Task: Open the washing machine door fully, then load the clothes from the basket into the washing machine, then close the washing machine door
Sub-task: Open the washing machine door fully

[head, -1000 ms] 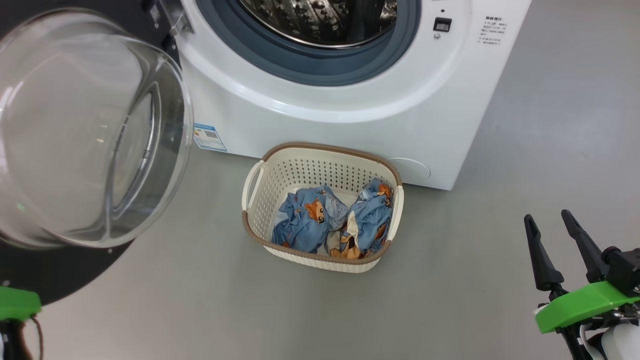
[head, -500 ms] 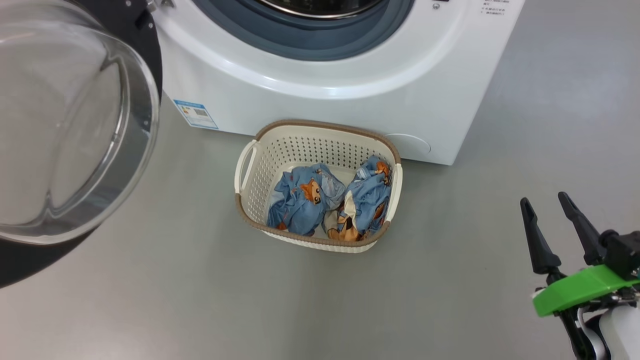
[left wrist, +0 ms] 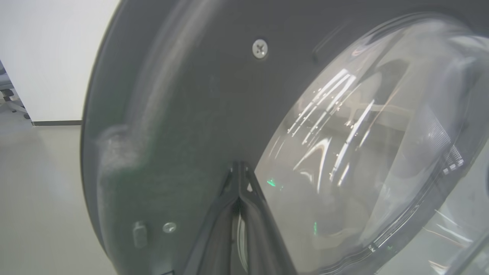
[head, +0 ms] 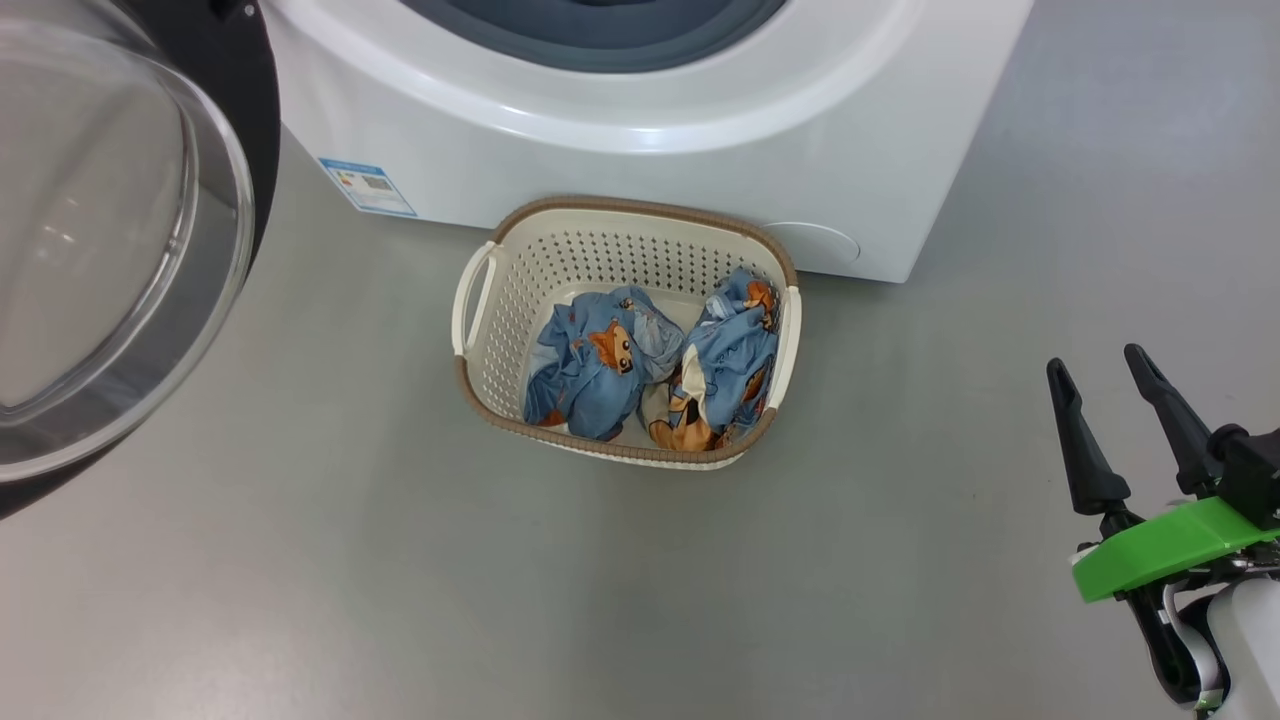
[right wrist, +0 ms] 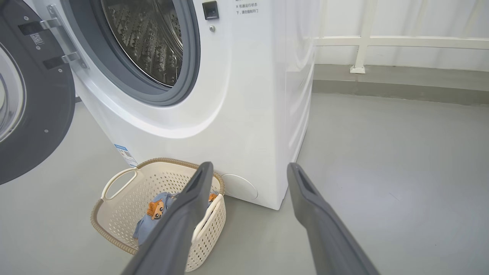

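The clothes (head: 592, 368) are judged soft, light and limp: two crumpled bundles that will sag and trail once lifted, with nothing fragile in them. A raised fold on top of a bundle is best pinched, deep enough that the cloth is not shed. The pinch should be stopped short of the perforated bottom of the basket (head: 610, 262), which looks light and may be dragged along. The bundles lie touching, side by side in the basket, which is set just in front of the washer (head: 640, 160).

The right claw (head: 1096, 362) is held wide, with nothing between its fingers. From it the basket is found ahead and off to the left, well apart and lower. The drum mouth (right wrist: 145, 42) is seen above and left of that claw, and the door (head: 110, 250) is swung out far to its left. The left claw (left wrist: 238, 170) is closed tip to tip, nothing gripped, close up against the door's inner face. Whether that face is touched cannot be told.
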Robot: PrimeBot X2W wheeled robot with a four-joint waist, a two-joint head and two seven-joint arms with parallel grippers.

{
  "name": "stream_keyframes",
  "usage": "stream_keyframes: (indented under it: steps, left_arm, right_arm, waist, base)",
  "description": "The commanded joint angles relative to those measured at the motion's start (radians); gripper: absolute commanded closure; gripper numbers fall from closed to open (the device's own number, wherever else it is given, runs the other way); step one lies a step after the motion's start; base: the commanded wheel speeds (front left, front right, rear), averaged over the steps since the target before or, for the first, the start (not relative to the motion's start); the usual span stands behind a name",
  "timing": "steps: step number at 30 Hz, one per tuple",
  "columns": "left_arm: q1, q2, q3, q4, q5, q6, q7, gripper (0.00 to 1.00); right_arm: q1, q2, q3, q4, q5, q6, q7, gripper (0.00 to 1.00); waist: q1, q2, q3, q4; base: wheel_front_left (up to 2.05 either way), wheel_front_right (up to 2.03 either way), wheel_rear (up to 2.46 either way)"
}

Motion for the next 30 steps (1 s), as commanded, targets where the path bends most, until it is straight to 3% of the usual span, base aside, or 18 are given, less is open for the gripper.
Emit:
stream_keyframes:
  steps: [1,16,30]
  left_arm:
    - [-0.025,0.087,0.033,-0.019,0.018,0.0,-0.005,1.0]
    - [-0.096,0.077,0.093,0.012,0.11,-0.013,-0.005,1.0]
    - [0.046,-0.098,0.105,-0.129,0.135,-0.133,-0.005,1.0]
  right_arm:
    - [-0.025,-0.014,0.024,-0.022,-0.015,0.008,-0.012,0.0]
    - [-0.056,-0.025,0.028,-0.024,-0.022,0.008,-0.012,0.0]
    - [-0.008,-0.013,0.027,-0.016,-0.015,0.008,-0.012,0.0]
  waist:
    - [0.0,0.0,0.004,0.001]
    - [0.0,0.0,0.035,0.012]
    - [0.0,0.0,-0.075,0.029]
  base:
    - [0.0,0.0,0.0]
    - [0.0,0.0,0.0]
    - [0.0,0.0,0.0]
